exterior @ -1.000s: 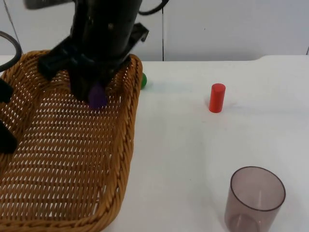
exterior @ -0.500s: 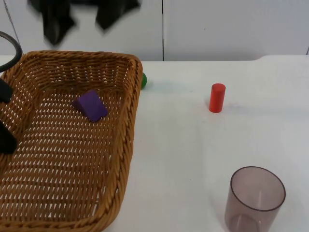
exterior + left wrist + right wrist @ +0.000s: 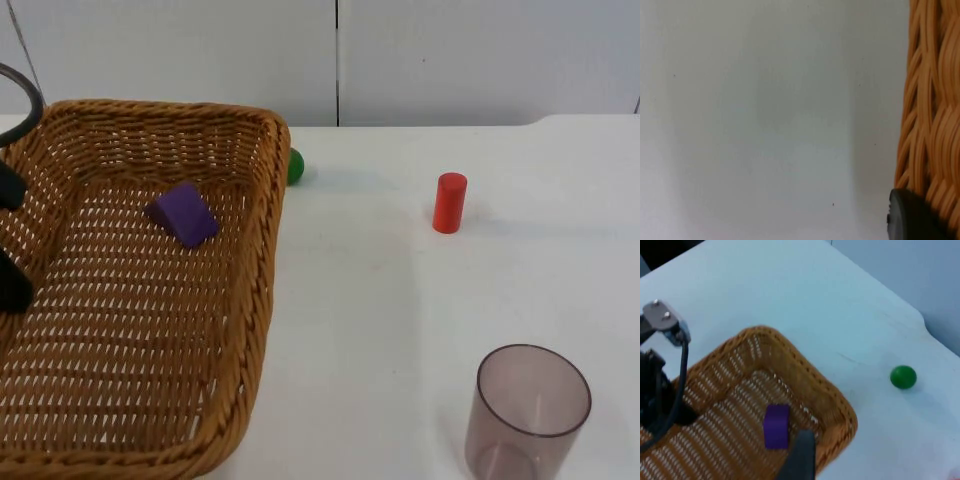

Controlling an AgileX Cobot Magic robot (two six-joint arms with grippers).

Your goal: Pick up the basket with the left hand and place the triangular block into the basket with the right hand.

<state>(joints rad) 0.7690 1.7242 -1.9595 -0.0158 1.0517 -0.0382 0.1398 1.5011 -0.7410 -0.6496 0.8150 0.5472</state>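
Basket (image 3: 140, 300) of woven wicker is taking up the left side of the top view, with its near-right corner reaching the picture's lower edge. Inside it, a purple triangular block (image 3: 183, 214) is lying on the woven floor toward the far end, apart from the walls. From the right wrist view the same block (image 3: 776, 426) is resting on the basket (image 3: 755, 405) floor, away from the corners.

At the basket's left rim, the left gripper (image 3: 12, 240) is showing as black parts either side of the wicker. In the left wrist view a black fingertip (image 3: 910, 217) is pressing against the woven wall (image 3: 932, 115), so the fingers are clamped on the basket's rim.

The right gripper (image 3: 799, 460) is hanging high above the table, looking down on the basket; one dark finger is visible, and whether the fingers are apart or together cannot be told.

A green ball (image 3: 294, 166) is sitting on the white table (image 3: 400, 300) just beside the basket's far-right corner, partly hidden by the rim. A red cylinder (image 3: 449, 203) is standing upright well to the right of the basket. A clear brownish cup (image 3: 527, 410) is standing upright nearer the camera, apart from the cylinder. A grey wall (image 3: 450, 60) is closing off the table's far edge.
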